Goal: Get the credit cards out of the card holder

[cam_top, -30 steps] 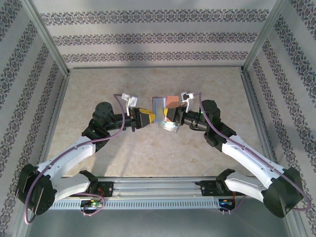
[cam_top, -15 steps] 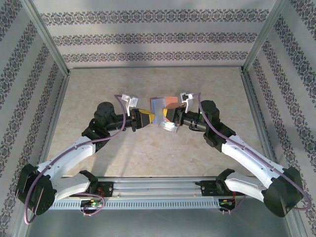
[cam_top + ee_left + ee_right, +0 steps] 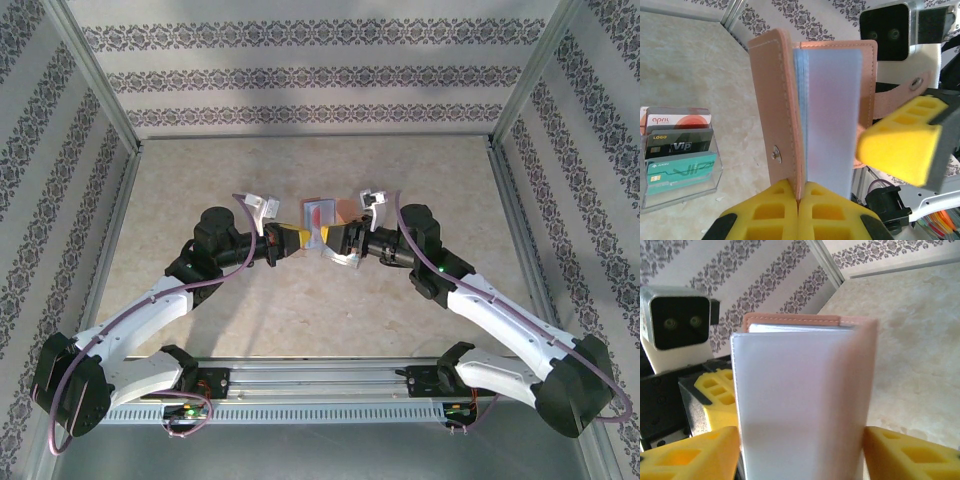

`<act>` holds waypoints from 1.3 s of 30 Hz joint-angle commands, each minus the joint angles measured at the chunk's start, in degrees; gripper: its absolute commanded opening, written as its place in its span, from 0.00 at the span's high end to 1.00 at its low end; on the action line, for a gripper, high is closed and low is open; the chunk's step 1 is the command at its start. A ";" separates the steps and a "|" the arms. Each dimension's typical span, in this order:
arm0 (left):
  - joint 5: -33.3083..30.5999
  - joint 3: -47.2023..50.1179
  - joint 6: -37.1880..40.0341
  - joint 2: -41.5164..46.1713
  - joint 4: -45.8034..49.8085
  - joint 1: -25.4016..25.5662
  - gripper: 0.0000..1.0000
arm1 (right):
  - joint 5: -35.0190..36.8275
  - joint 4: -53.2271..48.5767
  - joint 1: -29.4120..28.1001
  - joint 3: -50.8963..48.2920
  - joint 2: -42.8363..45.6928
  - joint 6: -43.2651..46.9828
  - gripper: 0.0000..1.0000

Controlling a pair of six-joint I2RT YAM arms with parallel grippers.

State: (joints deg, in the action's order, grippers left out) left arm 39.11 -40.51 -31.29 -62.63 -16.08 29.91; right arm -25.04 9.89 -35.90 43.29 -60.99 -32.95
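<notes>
The card holder (image 3: 774, 105) (image 3: 317, 214) is a reddish-brown wallet with grey-blue inner panels, held upright above the table between both arms. My left gripper (image 3: 799, 188) is shut on the lower edge of its brown cover (image 3: 297, 236). My right gripper (image 3: 800, 436) is open, its yellow fingers (image 3: 910, 455) standing wide on either side of the wallet (image 3: 800, 390); one finger (image 3: 899, 145) shows beside the blue panels. Three credit cards (image 3: 679, 145), red-and-white, dark and teal, stand in a clear tray on the table.
The clear plastic tray (image 3: 685, 192) sits on the beige tabletop just below and beside the grippers (image 3: 346, 259). Metal frame posts and patterned walls close in the table on three sides. The wallet's snap strap (image 3: 900, 92) hangs toward the right arm.
My left gripper has shut on the wallet's cover. The right gripper has opened from its grip. Both grippers and the wallet shifted only slightly, and the wallet looks more folded.
</notes>
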 commanded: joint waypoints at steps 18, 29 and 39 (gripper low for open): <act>-0.69 -0.20 0.40 2.14 -1.47 -0.03 0.77 | 0.26 -2.02 -2.40 3.95 -0.69 2.49 0.81; 2.06 -0.55 -1.11 -0.04 -3.17 -0.03 0.56 | -0.30 -1.23 -2.41 3.65 -0.53 1.57 0.91; -3.22 -0.49 3.24 2.17 8.92 0.02 0.92 | 7.65 -7.89 -1.96 0.41 3.40 1.99 0.57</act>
State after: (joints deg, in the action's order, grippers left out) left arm 37.34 -40.51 -30.46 -62.50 -10.90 29.91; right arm -21.65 4.89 -37.76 44.73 -60.12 -31.53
